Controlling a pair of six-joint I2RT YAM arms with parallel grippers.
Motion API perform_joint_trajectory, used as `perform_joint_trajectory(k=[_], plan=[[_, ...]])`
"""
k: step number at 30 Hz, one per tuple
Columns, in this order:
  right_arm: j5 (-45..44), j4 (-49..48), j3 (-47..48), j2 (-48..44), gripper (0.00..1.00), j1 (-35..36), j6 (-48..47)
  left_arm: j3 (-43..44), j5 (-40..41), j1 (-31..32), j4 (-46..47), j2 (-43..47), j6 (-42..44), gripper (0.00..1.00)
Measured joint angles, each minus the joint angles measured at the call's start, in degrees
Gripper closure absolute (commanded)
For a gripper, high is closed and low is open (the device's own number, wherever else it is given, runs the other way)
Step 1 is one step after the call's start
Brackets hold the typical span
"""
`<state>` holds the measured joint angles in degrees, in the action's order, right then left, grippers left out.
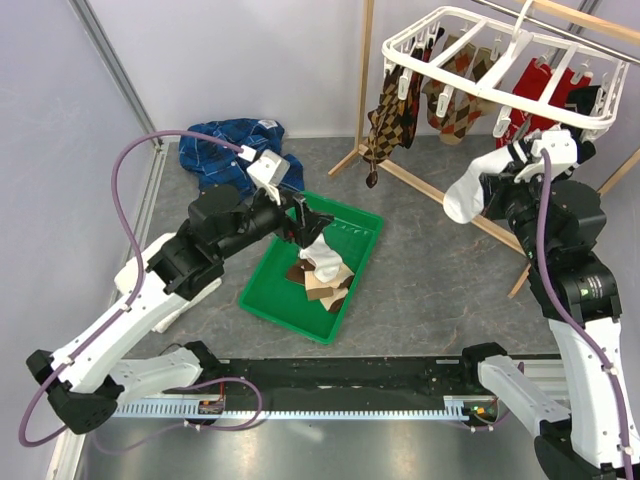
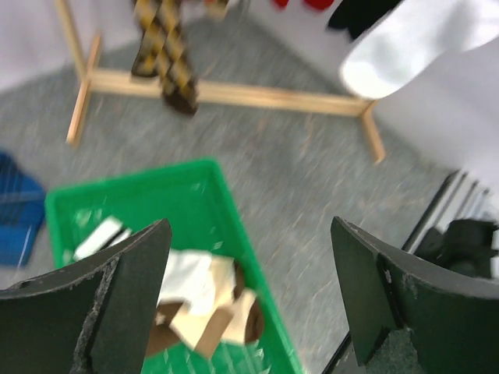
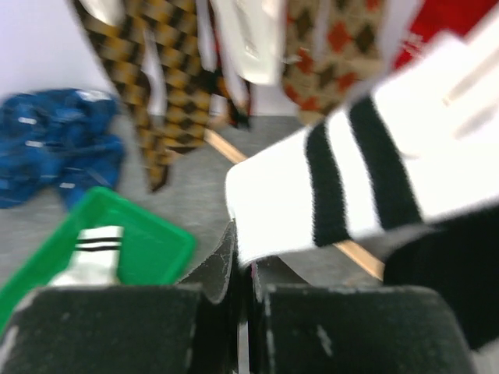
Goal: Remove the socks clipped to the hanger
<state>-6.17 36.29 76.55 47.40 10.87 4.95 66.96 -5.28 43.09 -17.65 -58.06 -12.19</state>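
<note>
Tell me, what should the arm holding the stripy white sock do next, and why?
Probably pull gently down and away from the hanger. The right gripper is shut on the white striped sock, which hangs close by the hanger; whether a clip holds it is unclear.

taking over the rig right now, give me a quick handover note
Left pincer: open above the bin, holding nothing.
Right pincer: shut on the white striped sock beside the hanger; cannot tell if it is unclipped yet.
Done: a few socks lie in the bin.
Left: argyle socks and red socks hang clipped on the hanger.
</note>
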Motion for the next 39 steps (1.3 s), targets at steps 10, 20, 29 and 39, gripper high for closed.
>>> perform_joint_trajectory(k=[10,20,29,39], plan=[[10.6,-4.5,5.3,2.2,1.0,0.0,11.9,3.0,8.0,17.0,11.5,-10.8,3.7,0.1],[13.9,-9.1,3.5,0.4,1.0,0.0,23.3,20.5,10.6,23.6,19.0,-26.5,8.2,0.09],[12.8,-10.2,0.4,-3.0,1.0,0.0,28.5,30.2,16.3,28.4,22.5,-38.2,12.9,0.19],[12.1,-8.3,-1.0,-5.7,0.5,0.0,26.9,31.4,18.8,28.4,22.4,-41.4,13.8,0.98]])
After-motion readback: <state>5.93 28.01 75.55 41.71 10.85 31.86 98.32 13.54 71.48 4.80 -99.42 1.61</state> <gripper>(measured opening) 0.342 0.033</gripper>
